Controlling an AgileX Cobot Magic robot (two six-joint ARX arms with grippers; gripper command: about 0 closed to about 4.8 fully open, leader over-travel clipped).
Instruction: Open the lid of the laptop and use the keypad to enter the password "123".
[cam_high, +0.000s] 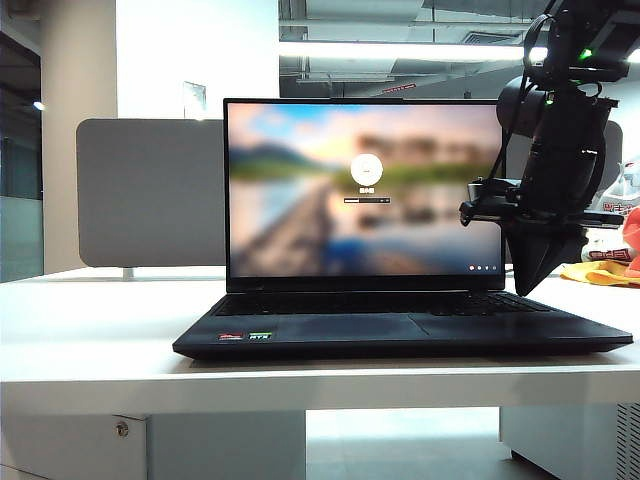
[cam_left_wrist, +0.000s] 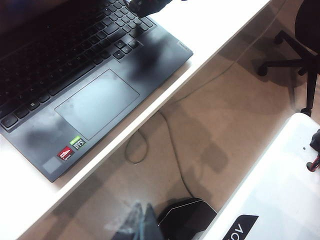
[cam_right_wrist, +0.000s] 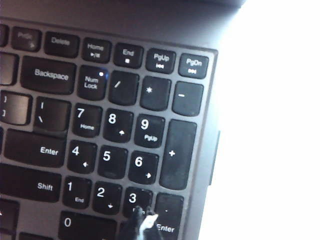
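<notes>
**Right gripper tip above the keypad near the 3 key, laptop open on white table**

Right gripper (cam_right_wrist: 142, 220): jaws pressed together into one narrow tip, nothing pinched between them. Tip hovers above the near edge of the 3 key (cam_right_wrist: 136, 199) on the keypad (cam_right_wrist: 125, 150), just beside the keypad's Enter key (cam_right_wrist: 167, 220). The Num Lock key (cam_right_wrist: 92, 82) shows a small lit dot.

Left gripper (cam_left_wrist: 140, 225): only a blurred dark shape shows at the edge of its wrist view, off the table and above the floor (cannot tell how its jaws stand).

Laptop (cam_high: 400, 335): black, resting flat on the white table (cam_high: 100, 340), red and green stickers (cam_left_wrist: 71, 147) on the palm rest beside the touchpad (cam_left_wrist: 97, 102).

Lid (cam_high: 365, 185): raised upright, screen lit with a blurred landscape, a round user icon and an entry field.

Right arm (cam_high: 555, 170): black, reaching down at the laptop's right side.

Grey partition board (cam_high: 150, 195): standing behind the laptop.

Cable (cam_left_wrist: 170, 145): looped on the floor below the table edge.
</notes>
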